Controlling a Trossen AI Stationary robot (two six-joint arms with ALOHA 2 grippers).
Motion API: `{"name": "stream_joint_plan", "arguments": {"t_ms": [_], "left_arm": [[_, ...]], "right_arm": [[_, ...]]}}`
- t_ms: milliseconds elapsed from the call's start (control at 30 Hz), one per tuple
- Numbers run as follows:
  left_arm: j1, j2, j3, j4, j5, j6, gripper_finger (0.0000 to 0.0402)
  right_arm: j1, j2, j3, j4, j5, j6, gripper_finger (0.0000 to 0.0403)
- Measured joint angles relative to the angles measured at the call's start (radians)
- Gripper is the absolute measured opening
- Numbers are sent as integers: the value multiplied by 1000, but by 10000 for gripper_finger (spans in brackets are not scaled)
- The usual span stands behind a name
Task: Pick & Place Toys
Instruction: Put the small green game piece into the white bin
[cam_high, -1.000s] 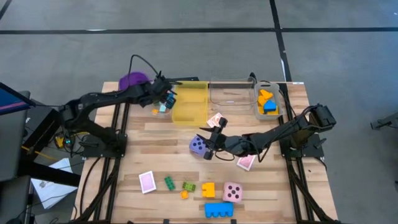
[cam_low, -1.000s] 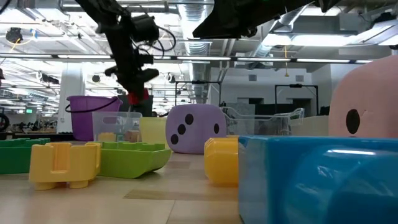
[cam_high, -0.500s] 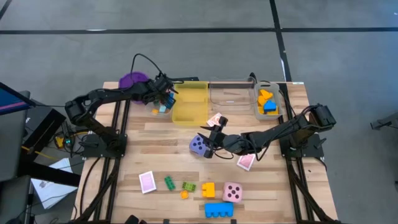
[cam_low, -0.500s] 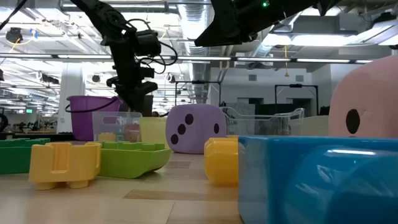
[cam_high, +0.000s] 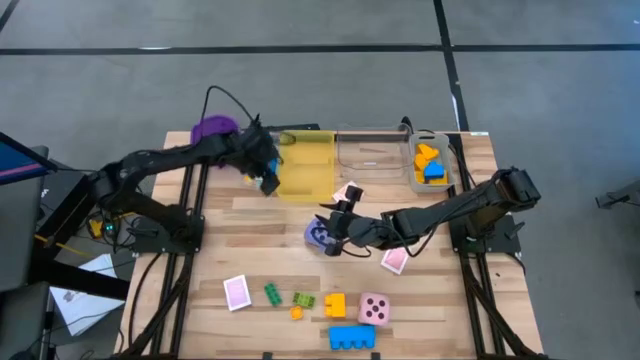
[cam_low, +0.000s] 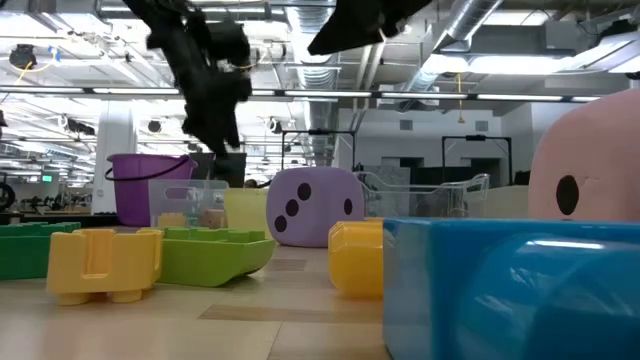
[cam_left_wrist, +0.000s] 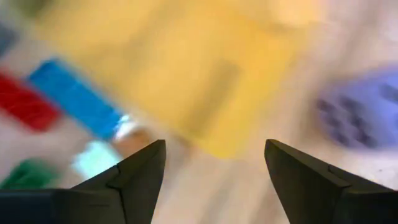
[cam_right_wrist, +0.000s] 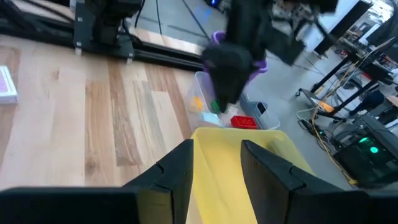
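My left gripper (cam_high: 268, 183) hangs open and empty over the near end of a small clear bin (cam_high: 254, 173), just left of the yellow bin (cam_high: 305, 165). A red brick (cam_right_wrist: 243, 121) lies in that clear bin beside blue and green ones. My right gripper (cam_high: 333, 228) hovers open above the purple die (cam_high: 317, 235), which rests on the table. Near the front edge lie a pink die (cam_high: 374, 308), a blue brick (cam_high: 352, 337), a yellow brick (cam_high: 334, 305), two green bricks (cam_high: 272, 293) and pink cards (cam_high: 236, 292).
A purple cup (cam_high: 212, 130) stands at the far left. A large clear bin (cam_high: 372, 150) and a smaller one (cam_high: 430, 160) holding orange and blue bricks stand along the far edge. More pink cards lie at mid-table (cam_high: 347, 192) and right of the die (cam_high: 395, 260).
My left gripper dipped to the small clear bin, let go of the red brick there, then rose and drew a little toward the near edge. My right gripper has stayed over the purple die.
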Motion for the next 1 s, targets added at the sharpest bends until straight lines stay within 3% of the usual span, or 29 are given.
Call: {"name": "stream_joint_plan", "arguments": {"t_ms": [200, 367, 600, 800, 1000], "left_arm": [[-275, -113, -3, -37, 22, 109, 256], [-538, -167, -3, 3, 15, 194, 251], [-854, -144, -5, 24, -116, 242, 271], [-1018, -99, -71, 107, -217, 243, 296], [-1078, -39, -147, 254, -251, 241, 319]], "right_arm": [[23, 0, 56, -147, 2, 34, 127], [48, 0, 60, -275, 2, 233, 127], [87, 0, 59, -381, 10, 487, 127], [119, 0, 59, -373, 88, 514, 127], [125, 0, 59, -371, 142, 514, 127]]}}
